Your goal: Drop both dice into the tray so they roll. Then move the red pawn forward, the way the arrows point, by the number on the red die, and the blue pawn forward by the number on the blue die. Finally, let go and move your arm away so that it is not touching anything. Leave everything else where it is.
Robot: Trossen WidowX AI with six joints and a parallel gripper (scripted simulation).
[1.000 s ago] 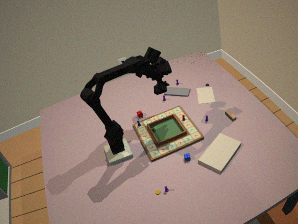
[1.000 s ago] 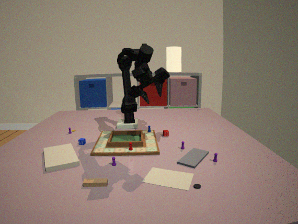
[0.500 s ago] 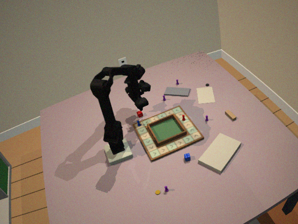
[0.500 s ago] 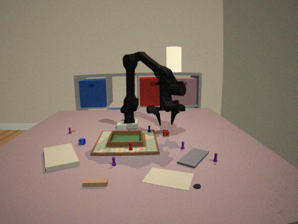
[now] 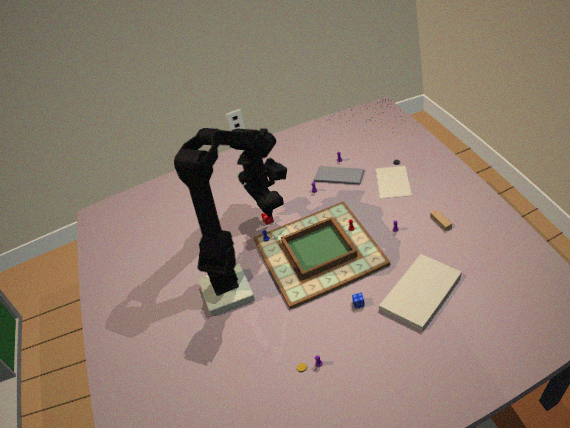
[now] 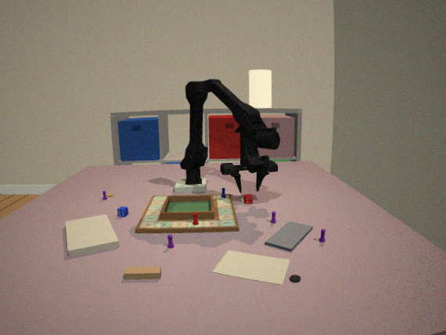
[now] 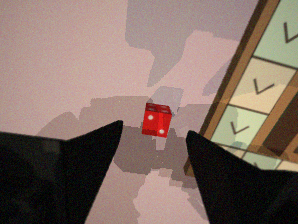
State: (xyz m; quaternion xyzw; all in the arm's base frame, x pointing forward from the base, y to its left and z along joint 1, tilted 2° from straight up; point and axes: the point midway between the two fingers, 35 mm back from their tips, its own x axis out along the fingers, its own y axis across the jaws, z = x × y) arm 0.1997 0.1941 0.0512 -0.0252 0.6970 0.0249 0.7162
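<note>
The red die [image 5: 267, 218] [image 6: 248, 199] [image 7: 157, 120] lies on the table just off the board's corner. My gripper [image 5: 266, 212] [image 6: 249, 191] [image 7: 155, 130] is open and empty, a little above the die, one finger to each side. The blue die [image 5: 358, 300] [image 6: 122, 211] lies on the table off the opposite side of the board [image 5: 312, 287] [image 6: 180, 225] [image 7: 260, 85]. The green tray [image 5: 317, 246] [image 6: 188, 206] in the board's middle holds nothing. The red pawn [image 5: 351, 225] [image 6: 195, 218] and the blue pawn [image 5: 265, 235] [image 6: 223, 192] stand on board squares.
Purple pawns [image 5: 313, 187] [image 5: 395, 226] [image 5: 317, 360] stand around the board. A grey slab [image 5: 339, 174], a cream sheet [image 5: 393, 181], a white box [image 5: 420, 291], a wooden block [image 5: 440, 220], a yellow disc [image 5: 301, 367] and a black disc [image 5: 396, 162] lie on the table.
</note>
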